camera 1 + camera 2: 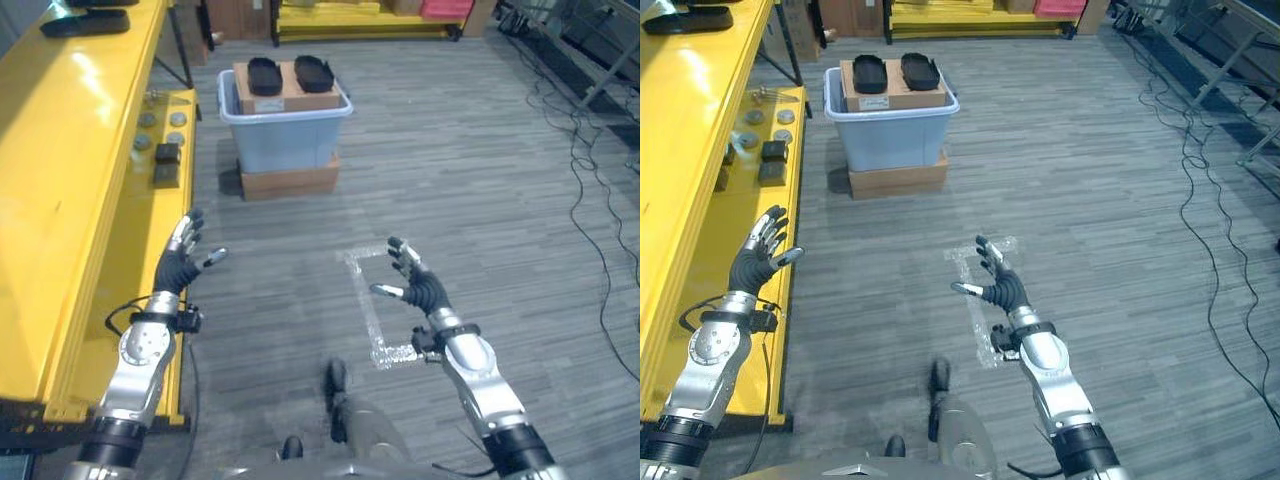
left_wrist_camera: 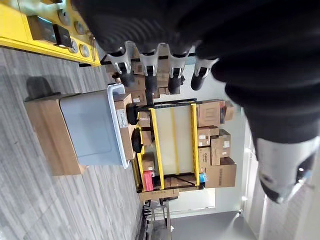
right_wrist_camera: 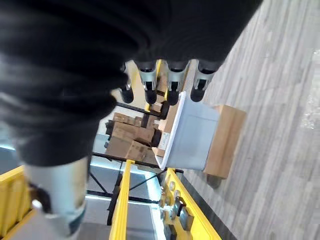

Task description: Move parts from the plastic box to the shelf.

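The blue-grey plastic box (image 1: 285, 135) stands on a flat cardboard carton (image 1: 290, 181) on the floor ahead. Inside it, a brown carton carries two black oval parts (image 1: 264, 75) (image 1: 314, 72). Along my left runs the yellow shelf (image 1: 70, 190). Its lower level (image 1: 165, 165) holds several small round and black parts, and a black oval part (image 1: 85, 22) lies on the top level. My left hand (image 1: 180, 262) hovers beside the shelf's edge, fingers straight, holding nothing. My right hand (image 1: 420, 285) is raised over the floor, also open and empty. The plastic box (image 2: 95, 130) (image 3: 192, 135) appears past each hand's fingers.
A clear tape outline (image 1: 370, 300) marks the floor under my right hand. Black cables (image 1: 590, 150) trail over the floor on the right. A second yellow rack (image 1: 360, 15) with cartons stands at the back. Grey plank floor lies between me and the box.
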{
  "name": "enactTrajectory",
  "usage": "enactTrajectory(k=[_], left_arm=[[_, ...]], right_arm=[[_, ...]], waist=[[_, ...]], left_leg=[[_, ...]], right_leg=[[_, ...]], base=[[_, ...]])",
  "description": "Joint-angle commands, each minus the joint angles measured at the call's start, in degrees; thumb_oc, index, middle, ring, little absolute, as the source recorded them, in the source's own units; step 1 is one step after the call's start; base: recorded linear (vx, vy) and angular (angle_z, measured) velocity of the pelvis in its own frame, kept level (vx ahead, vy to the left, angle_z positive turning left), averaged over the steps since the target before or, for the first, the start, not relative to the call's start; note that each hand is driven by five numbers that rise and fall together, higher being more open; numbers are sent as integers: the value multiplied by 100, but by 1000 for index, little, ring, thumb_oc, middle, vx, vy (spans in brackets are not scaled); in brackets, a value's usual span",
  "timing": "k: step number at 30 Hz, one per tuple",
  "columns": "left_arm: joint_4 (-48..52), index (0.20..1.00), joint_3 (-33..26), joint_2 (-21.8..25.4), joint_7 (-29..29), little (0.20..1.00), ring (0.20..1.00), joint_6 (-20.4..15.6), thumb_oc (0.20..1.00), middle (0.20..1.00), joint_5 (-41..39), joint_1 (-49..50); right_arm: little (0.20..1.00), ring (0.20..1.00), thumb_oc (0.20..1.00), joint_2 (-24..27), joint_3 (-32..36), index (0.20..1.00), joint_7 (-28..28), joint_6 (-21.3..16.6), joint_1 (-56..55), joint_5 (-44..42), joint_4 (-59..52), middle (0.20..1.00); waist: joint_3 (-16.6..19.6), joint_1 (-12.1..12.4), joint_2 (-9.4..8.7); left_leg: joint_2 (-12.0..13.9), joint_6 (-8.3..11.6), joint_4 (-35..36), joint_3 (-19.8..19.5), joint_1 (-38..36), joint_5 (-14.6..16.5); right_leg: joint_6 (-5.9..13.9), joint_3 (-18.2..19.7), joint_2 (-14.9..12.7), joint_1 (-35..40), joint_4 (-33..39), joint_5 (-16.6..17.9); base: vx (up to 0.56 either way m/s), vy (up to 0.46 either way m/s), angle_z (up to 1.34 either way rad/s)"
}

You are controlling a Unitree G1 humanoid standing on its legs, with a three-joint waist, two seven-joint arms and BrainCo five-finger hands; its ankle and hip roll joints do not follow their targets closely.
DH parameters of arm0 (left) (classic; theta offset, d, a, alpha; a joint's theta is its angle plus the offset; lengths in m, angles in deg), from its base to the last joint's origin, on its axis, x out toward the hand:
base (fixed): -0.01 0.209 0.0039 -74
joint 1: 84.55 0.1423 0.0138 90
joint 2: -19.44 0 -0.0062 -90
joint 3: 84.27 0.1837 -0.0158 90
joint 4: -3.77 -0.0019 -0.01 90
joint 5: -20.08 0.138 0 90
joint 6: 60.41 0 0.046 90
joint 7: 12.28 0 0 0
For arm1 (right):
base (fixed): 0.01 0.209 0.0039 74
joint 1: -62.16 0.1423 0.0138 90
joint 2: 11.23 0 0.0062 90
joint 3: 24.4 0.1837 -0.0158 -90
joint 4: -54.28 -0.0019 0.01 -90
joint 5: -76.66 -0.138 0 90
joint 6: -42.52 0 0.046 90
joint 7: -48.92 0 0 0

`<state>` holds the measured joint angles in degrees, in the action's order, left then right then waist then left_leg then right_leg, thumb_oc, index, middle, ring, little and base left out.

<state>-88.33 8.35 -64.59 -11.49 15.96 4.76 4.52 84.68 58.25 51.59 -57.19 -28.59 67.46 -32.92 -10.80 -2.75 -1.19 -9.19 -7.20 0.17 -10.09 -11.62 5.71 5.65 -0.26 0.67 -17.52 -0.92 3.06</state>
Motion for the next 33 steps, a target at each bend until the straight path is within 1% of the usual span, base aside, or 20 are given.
enactTrajectory(k=[1, 2, 4, 5, 6, 7, 9, 11, 12, 13, 15, 16, 19, 20, 21, 23, 26, 28, 31, 33], left_arm=[[569, 1000, 39, 233, -76, 1000, 1000, -324, 1000, 1000, 170, 106], [523, 1000, 91, 143, -80, 1000, 1000, -321, 1000, 1000, 162, 128], [482, 1000, 139, 79, -106, 1000, 1000, -286, 1000, 1000, 50, 170], [483, 1000, 138, 77, -107, 1000, 1000, -285, 1000, 1000, 50, 171], [460, 1000, 126, 78, -145, 1000, 1000, -260, 1000, 1000, -19, 236], [467, 1000, 89, 89, -143, 1000, 1000, -263, 1000, 1000, -28, 284], [472, 1000, -2, 134, -111, 1000, 1000, -267, 1000, 1000, -77, 343], [445, 1000, -16, 84, -87, 1000, 1000, -258, 1000, 1000, -127, 363], [447, 1000, -16, 85, -87, 1000, 1000, -257, 1000, 1000, -129, 361], [487, 1000, -46, 40, -78, 1000, 1000, -254, 1000, 1000, -156, 393], [517, 1000, -39, 12, -106, 1000, 1000, -251, 1000, 1000, -235, 457], [540, 1000, -49, 16, -94, 1000, 1000, -252, 1000, 1000, -228, 489], [552, 1000, 7, 36, -45, 1000, 1000, -252, 1000, 1000, -180, 441], [550, 1000, 11, 37, -43, 1000, 1000, -253, 1000, 1000, -179, 439], [595, 1000, 18, 29, -37, 1000, 1000, -266, 1000, 1000, -120, 431], [617, 1000, 75, 44, -53, 1000, 1000, -252, 1000, 1000, -84, 406], [608, 1000, 106, 115, -76, 1000, 1000, -230, 1000, 1000, -56, 340], [588, 1000, 116, 190, -98, 1000, 1000, -213, 1000, 1000, -23, 281], [632, 1000, 98, 265, -76, 1000, 1000, -212, 1000, 1000, -70, 226], [603, 1000, 79, 286, -60, 1000, 1000, -212, 1000, 1000, -105, 204]], right_arm=[[1000, 1000, 1000, 138, 189, 1000, 129, -281, 241, -294, -201, 1000], [1000, 1000, 1000, 161, 217, 1000, 194, -336, 154, -435, -199, 1000], [1000, 1000, 1000, 189, 198, 1000, 175, -323, 131, -538, -179, 1000], [1000, 1000, 1000, 192, 198, 1000, 175, -324, 131, -540, -178, 1000], [1000, 1000, 1000, 273, 184, 1000, 209, -337, 119, -589, -233, 1000], [1000, 1000, 1000, 328, 173, 1000, 233, -350, 129, -634, -261, 1000], [1000, 1000, 1000, 399, 166, 1000, 228, -320, 146, -664, -248, 1000], [1000, 1000, 1000, 502, 165, 1000, 126, -284, 167, -510, -202, 1000], [1000, 1000, 1000, 500, 164, 1000, 121, -284, 171, -505, -199, 1000], [1000, 1000, 1000, 561, 220, 1000, 66, -276, 174, -420, -250, 1000], [1000, 1000, 1000, 534, 258, 1000, 36, -325, 177, -471, -264, 1000], [1000, 1000, 1000, 530, 256, 1000, -12, -339, 204, -454, -216, 1000], [1000, 1000, 1000, 494, 219, 1000, -136, -339, 281, -252, -177, 1000], [1000, 1000, 1000, 492, 221, 1000, -139, -338, 279, -248, -178, 1000], [1000, 1000, 1000, 415, 203, 1000, -107, -311, 275, -191, -198, 1000], [1000, 1000, 1000, 303, 197, 1000, -89, -327, 197, -141, -241, 1000], [1000, 1000, 1000, 165, 164, 1000, -83, -298, 98, -84, -225, 1000], [1000, 1000, 1000, 39, 127, 1000, -25, -266, 68, -75, -188, 1000], [1000, 1000, 1000, -22, 52, 1000, 33, -212, 114, 64, -223, 1000], [1000, 1000, 1000, -34, 31, 1000, 41, -203, 150, 142, -208, 1000]], waist=[[163, 73, -197], [254, 11, -120], [256, -23, -51], [257, -34, -44], [228, -7, 74], [136, 37, 71], [50, 113, 7], [-43, 215, -80], [-45, 224, -57], [-89, 312, -120], [-64, 412, -75], [-49, 484, -60], [-46, 691, 71], [-53, 695, 61], [6, 712, 113], [92, 715, 170], [275, 735, 57], [365, 766, -31], [264, 755, -53], [187, 724, 22]], left_leg=[[485, 438, -147, -168, -275, 755], [637, 556, -506, -301, -271, 746], [682, 743, -1202, -322, -111, 476], [682, 744, -1252, -331, -84, 502], [756, 975, -2293, -254, 244, -73], [680, 1195, -3133, -263, 546, -593], [549, 1353, -4254, -94, 1049, -1031], [617, 1207, -4630, 279, 1589, -907], [639, 1196, -4685, 290, 1613, -872], [740, 1027, -4153, 601, 2189, -559], [774, 901, -2873, 759, 2311, -275], [724, 888, -1815, 776, 2273, -374], [628, 973, 50, 495, 2349, -969], [622, 973, 127, 496, 2297, -1006], [592, 994, 398, 304, 2227, -1106], [646, 971, 247, 197, 2139, -1382], [576, 808, 19, 286, 2054, -1232], [525, 667, -74, 402, 1935, -1039], [488, 474, -108, 502, 1703, -854], [516, 382, -79, 479, 1472, -732]], right_leg=[[251, -143, -342, 732, 241, 423], [101, -113, -249, 829, 100, 388], [-42, -64, -155, 975, -61, 234], [-43, -76, -153, 972, -66, 230], [-190, -149, -36, 1268, -66, -11], [-297, -148, -17, 1408, -80, -71], [-398, -191, -82, 1670, -20, -208], [-462, -206, -166, 2012, 137, -324], [-458, -200, -144, 2014, 149, -323], [-466, -255, -222, 2285, 278, -408], [-393, -254, -197, 2445, 401, -494], [-338, -244, -197, 2532, 461, -567], [-318, -149, -38, 2891, 592, -738], [-318, -148, -47, 2906, 592, -747], [-326, -17, 35, 3049, 592, -865], [-328, 82, 52, 3170, 572, -998], [-236, 233, -164, 3236, 268, -1203], [-74, 251, -307, 3090, -334, -1218], [257, 225, -439, 2456, -1678, -631], [387, 27, -519, 2056, -2336, -296]], base=[[620, -279, 94], [582, -274, 86], [406, -197, 79], [375, -161, 71], [363, -179, 65], [452, -236, 40], [334, -197, -10], [273, -166, -5], [307, -136, -2], [356, -73, -14], [414, -9, -2], [375, 76, 6], [349, 49, -39], [323, 59, -44], [307, 109, -54], [374, 180, -53], [352, 213, -57], [309, 210, -49], [174, 167, -33], [178, 140, -5]])
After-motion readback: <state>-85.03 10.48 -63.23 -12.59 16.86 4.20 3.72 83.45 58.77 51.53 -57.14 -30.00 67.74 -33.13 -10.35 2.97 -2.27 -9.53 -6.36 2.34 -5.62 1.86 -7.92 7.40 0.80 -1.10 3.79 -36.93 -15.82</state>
